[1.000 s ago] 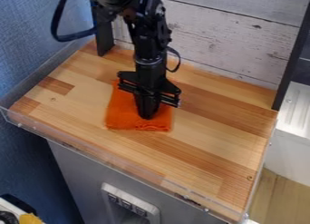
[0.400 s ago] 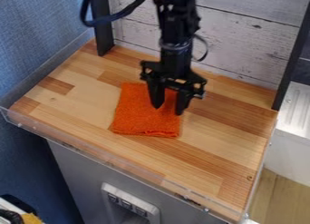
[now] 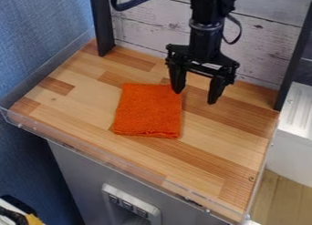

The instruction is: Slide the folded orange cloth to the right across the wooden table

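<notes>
We're eyeing the black two-finger gripper (image 3: 195, 97) hanging wide open, empty, by the rectangular orange cloth (image 3: 148, 111), guessing a low swing might ruck its corner.

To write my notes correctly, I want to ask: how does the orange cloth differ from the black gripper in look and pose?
The cloth is orange and looks soft, while the gripper is black and looks rigid. The cloth lies flat on the wooden counter; the gripper hangs down with its fingers spread. The cloth is one plain, roughly rectangular piece, whereas the gripper ends in two narrow fingers.
</notes>
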### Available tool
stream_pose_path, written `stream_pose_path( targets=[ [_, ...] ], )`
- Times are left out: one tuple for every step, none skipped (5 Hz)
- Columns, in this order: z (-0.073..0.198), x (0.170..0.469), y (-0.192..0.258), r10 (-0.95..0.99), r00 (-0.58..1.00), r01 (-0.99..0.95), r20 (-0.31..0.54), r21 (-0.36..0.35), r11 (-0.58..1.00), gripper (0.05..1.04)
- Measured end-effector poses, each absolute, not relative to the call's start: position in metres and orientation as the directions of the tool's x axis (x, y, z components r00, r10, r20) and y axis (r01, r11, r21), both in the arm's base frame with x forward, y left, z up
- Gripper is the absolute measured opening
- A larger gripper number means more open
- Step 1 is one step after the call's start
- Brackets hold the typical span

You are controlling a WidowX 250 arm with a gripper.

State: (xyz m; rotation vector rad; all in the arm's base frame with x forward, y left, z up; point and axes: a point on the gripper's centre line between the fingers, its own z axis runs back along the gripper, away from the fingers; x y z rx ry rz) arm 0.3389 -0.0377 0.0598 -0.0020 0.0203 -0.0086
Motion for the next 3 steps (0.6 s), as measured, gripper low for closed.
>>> stream_pose_path(
  targets=[
    [0.069,0.347,-0.042,0.000,1.000,0.000,0.000,0.003,1.000,0.999],
    [0.072,0.355,-0.051,0.000,1.000,0.000,0.002,0.004,1.000,0.998],
    [0.077,0.361,-0.060,0.006,1.000,-0.006,0.011,0.007,1.000,0.999]
  ],
)
